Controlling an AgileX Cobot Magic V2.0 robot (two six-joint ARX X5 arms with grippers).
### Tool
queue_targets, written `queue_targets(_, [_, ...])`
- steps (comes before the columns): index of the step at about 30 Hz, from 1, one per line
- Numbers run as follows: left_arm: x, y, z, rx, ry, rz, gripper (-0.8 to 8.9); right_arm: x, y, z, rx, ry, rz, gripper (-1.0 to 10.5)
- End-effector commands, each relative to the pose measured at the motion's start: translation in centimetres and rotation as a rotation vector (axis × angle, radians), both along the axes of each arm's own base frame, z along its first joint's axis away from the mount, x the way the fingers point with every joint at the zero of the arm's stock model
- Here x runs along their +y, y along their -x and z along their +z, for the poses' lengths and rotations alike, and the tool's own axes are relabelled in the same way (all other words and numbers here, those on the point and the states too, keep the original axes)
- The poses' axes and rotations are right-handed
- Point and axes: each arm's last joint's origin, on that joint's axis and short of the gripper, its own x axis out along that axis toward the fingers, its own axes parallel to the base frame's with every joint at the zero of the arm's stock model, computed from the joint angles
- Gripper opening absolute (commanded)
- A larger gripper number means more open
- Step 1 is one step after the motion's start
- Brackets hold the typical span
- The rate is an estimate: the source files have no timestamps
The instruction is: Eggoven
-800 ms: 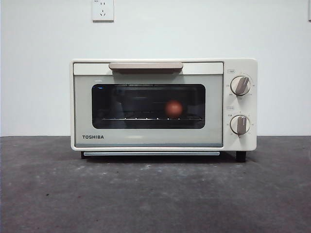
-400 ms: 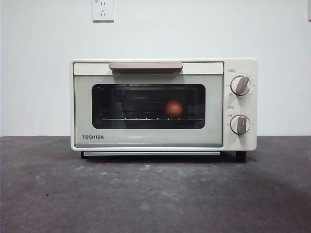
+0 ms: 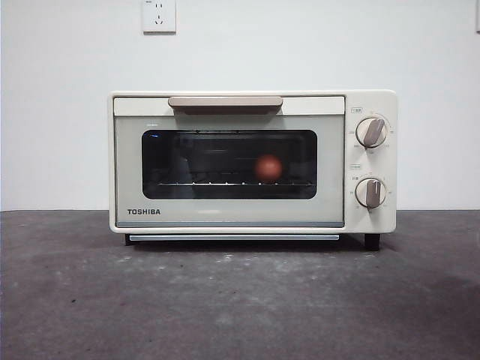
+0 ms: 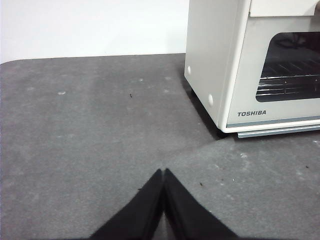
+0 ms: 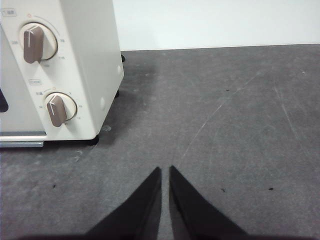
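The cream TOSHIBA toaster oven (image 3: 225, 214) stands at the middle of the table with its door closed. The reddish-brown egg (image 3: 268, 168) sits on the rack inside, seen through the dark glass window, right of centre. The beige handle (image 3: 225, 102) runs along the door's top and two knobs (image 3: 371, 132) are on the right panel. My left gripper (image 4: 163, 172) is shut and empty, low over the table off the oven's left front corner (image 4: 220, 100). My right gripper (image 5: 165, 170) is shut and empty, off the oven's right side (image 5: 75, 75). Neither gripper shows in the front view.
The dark grey table (image 3: 240, 300) stretches in front of the oven. A white wall with a power socket (image 3: 158, 15) stands behind it.
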Motion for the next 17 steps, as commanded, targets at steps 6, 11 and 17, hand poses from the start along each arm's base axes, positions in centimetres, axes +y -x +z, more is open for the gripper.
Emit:
queue_targets(6, [0.03,-0.14,-0.85,0.018,0.003,0.003,0.08,0.00,-0.03,-0.09,-0.004,-0.003,-0.001,0.1])
queue_targets(11, [0.03,-0.14,-0.85,0.017,0.003,0.003,0.08,0.00,-0.03,-0.09,-0.004,-0.003,-0.001,0.1])
queue_targets(17, [0.03,-0.14,-0.85,0.017,0.003,0.003,0.08,0.00,-0.03,-0.09,-0.004,-0.003,-0.001,0.1])
